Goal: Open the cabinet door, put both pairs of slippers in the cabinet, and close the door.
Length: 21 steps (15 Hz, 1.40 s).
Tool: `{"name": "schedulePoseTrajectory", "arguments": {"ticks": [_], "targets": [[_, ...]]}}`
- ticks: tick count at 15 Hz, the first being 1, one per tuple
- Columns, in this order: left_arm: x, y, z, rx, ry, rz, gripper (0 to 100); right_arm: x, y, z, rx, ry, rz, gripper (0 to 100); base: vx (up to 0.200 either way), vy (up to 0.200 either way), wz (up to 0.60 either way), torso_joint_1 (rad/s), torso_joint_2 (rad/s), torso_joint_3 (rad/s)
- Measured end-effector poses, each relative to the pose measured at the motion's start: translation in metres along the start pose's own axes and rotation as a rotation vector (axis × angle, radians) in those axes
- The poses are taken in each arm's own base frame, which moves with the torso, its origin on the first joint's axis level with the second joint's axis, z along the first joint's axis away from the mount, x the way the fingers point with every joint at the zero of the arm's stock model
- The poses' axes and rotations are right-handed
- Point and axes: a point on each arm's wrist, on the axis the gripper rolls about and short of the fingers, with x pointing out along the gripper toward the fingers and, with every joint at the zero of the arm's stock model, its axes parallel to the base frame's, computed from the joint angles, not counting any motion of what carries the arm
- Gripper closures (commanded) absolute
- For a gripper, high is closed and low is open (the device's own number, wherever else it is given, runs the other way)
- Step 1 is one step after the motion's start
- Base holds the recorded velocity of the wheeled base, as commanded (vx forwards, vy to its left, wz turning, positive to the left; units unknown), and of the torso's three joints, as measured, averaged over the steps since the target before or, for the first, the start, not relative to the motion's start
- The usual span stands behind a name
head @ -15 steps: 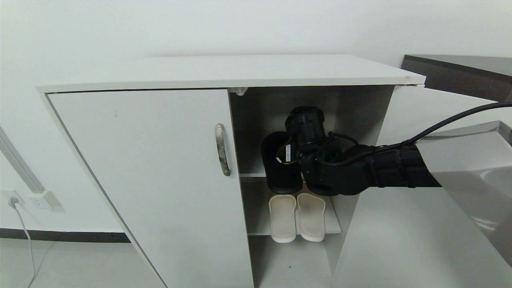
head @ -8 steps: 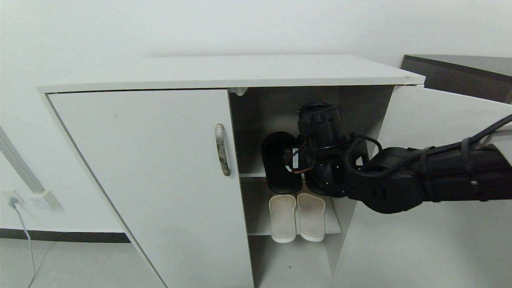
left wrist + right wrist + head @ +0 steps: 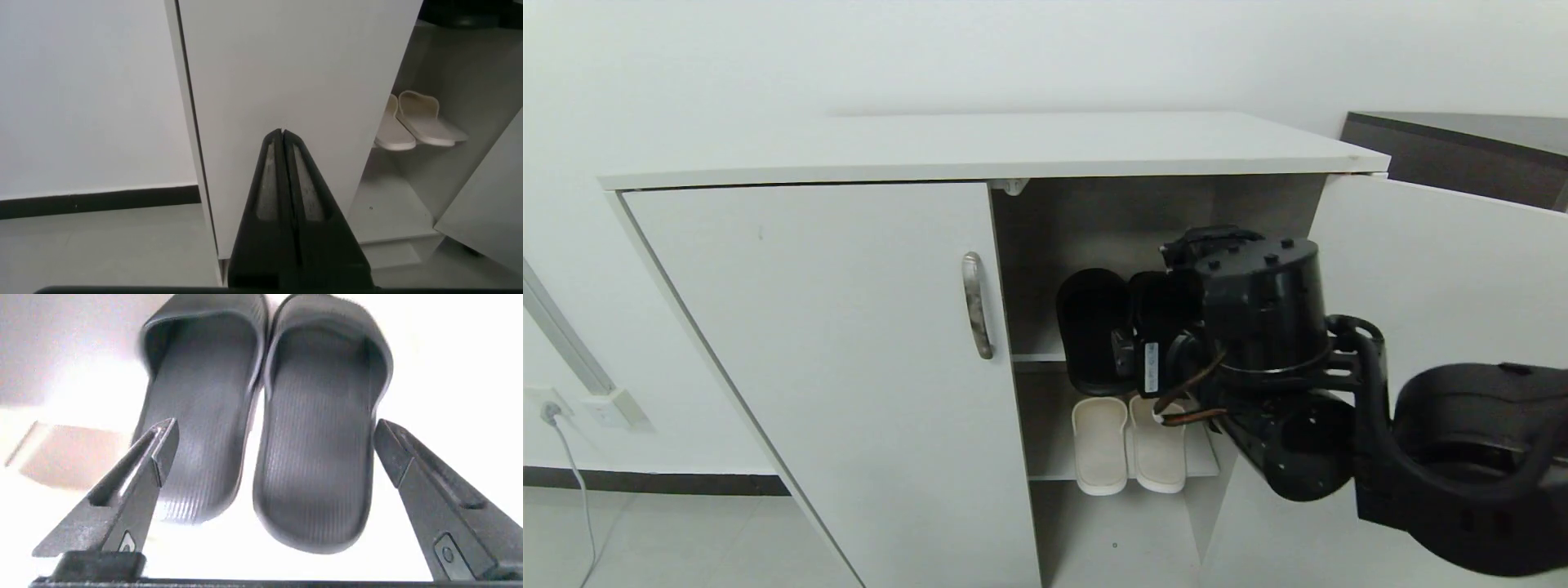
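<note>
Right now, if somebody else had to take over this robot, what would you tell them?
Left gripper: shut, empty, in front of the closed left door.
Right gripper: open, empty, facing the black slippers, one finger to each side, not touching.
Black slippers lie on the upper shelf, white slippers on the lower shelf.
Done: right door open, both pairs inside.
Left: bring the right arm clear, then close the right door.

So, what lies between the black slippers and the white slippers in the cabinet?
A shelf board: black slippers rest on it, white slippers below, in the head view.
</note>
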Motion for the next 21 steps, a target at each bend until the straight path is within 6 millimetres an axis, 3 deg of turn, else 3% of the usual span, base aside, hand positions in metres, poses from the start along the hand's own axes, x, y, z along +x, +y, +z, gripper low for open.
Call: {"name": "schedulePoseTrajectory", "arguments": {"ticks": [2,5,6,18,21], "targets": [[0.000,0.000,0.000,0.000,0.000,-0.001,100,-0.014,-0.002,-0.010,0.021,-0.027,0.077,0,0.000,0.000,0.00,0.000,0.00,0.000],[0.000,0.000,0.000,0.000,0.000,-0.001,100,-0.019,-0.004,-0.026,0.004,-0.001,0.135,0,0.000,0.000,0.00,0.000,0.00,0.000],[0.000,0.000,0.000,0.000,0.000,-0.001,100,-0.019,-0.004,-0.029,0.002,0.001,0.137,100,0.000,0.000,0.00,0.000,0.00,0.000],[0.000,0.000,0.000,0.000,0.000,-0.001,100,0.018,0.027,-0.073,-0.012,-0.053,0.151,100,0.000,0.000,0.00,0.000,0.00,0.000],[0.000,0.000,0.000,0.001,0.000,-0.001,100,0.019,0.027,-0.075,-0.015,-0.048,0.147,100,-0.200,0.000,0.00,0.006,0.00,-0.001]]}}
